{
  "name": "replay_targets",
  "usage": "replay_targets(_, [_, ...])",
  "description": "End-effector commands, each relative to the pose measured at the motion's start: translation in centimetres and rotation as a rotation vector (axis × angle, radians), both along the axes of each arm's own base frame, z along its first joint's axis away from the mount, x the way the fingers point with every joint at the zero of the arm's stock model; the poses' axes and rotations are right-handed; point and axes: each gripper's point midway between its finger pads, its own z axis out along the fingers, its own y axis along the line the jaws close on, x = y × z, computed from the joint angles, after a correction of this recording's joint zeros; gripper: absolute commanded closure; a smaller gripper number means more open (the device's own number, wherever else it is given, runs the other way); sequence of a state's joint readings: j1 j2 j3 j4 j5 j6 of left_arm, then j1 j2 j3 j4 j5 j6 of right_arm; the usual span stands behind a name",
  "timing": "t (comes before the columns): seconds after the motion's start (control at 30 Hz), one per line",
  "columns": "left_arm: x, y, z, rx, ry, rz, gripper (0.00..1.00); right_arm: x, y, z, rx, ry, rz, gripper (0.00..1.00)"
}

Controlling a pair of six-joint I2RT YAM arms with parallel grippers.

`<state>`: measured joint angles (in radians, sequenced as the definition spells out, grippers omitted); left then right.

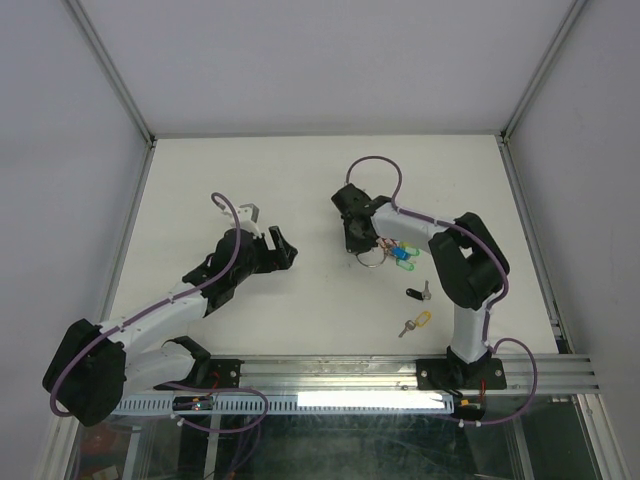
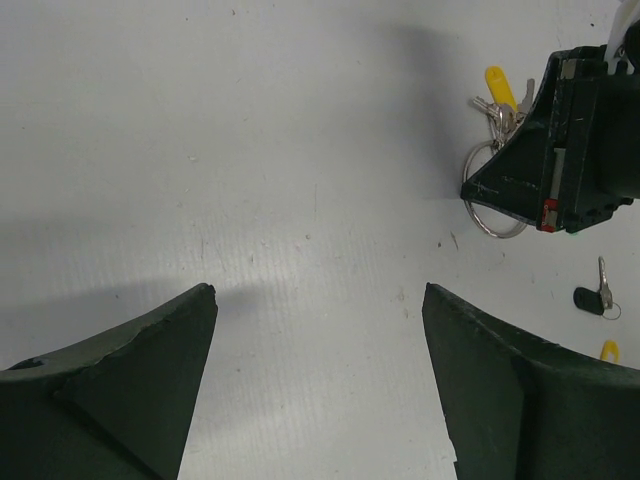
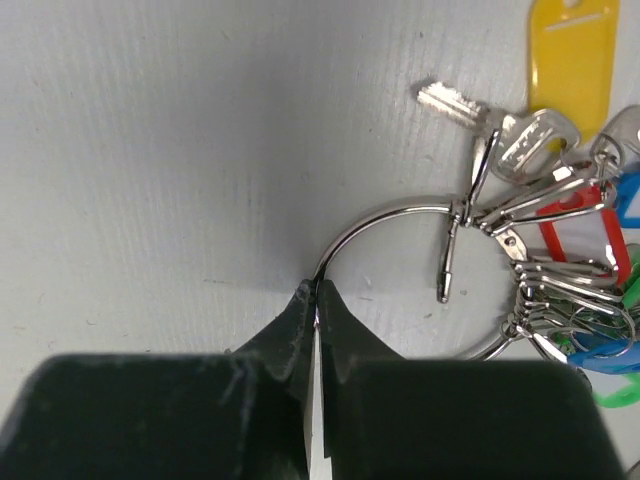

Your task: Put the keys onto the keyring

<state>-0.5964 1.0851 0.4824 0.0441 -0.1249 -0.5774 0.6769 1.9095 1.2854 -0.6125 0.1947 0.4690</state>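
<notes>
- plain white table (image 1: 220, 180);
- right claw (image 3: 316, 292) pinched shut on the keyring (image 3: 390, 210), mid-frame in the top view; keys (image 3: 528, 142) bunched on it;
- left claw (image 2: 319, 295) wide open, holding nothing;
- black key (image 1: 417, 293) and yellow key (image 1: 415, 322) loose, lower right of the ring.

Bright, even light fills every view. Soft shadow lies on the table (image 2: 250, 150) just ahead of the left gripper (image 2: 320, 290). The right gripper (image 3: 316, 295) looks blurred up close, the keyring (image 3: 400, 207) at its tips sharp and glinting.
</notes>
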Motion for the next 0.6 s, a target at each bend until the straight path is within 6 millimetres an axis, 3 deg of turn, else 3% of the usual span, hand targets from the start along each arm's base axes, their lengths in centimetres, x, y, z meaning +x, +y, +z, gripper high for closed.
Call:
replay_targets(0.0, [0.2, 0.1, 1.1, -0.024, -0.043, 0.015, 0.18, -1.8, -0.1, -2.5, -0.012, 0.076, -0.013, 1.00])
replay_targets(0.1, [0.0, 0.0, 1.0, -0.029, -0.043, 0.008, 0.16, -1.6, 0.4, -1.2, 0.036, 0.034, -0.033, 1.00])
replay_targets(0.4, [-0.1, -1.7, 1.7, -0.068, -0.065, -0.078, 0.15, 0.3, 2.5, 5.6, 0.203, -0.106, -0.073, 1.00])
replay_targets(0.57, [-0.1, -2.3, 1.7, -0.089, -0.065, -0.099, 0.16, 0.4, 2.7, 7.0, 0.231, -0.122, -0.073, 1.00])
